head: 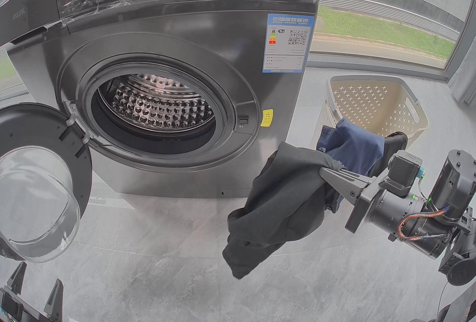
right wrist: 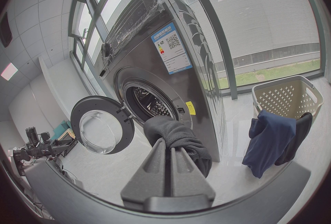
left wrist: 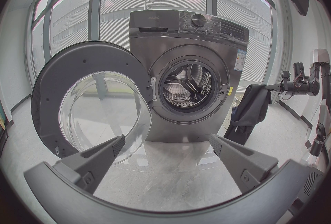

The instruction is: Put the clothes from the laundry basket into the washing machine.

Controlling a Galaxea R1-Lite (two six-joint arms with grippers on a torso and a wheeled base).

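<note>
Washing machine has a blue-and-white label with a QR square on its front upper right, plus a small yellow sticker by the door latch. I can't make out the small print. Right claw is clamped tight on a dark grey garment. It hangs from the tips above the floor, between the drum opening and the laundry basket. A blue garment and a black garment drape over the basket's near rim. Left claw sits low near the swung-open door, fingers spread apart.
</note>
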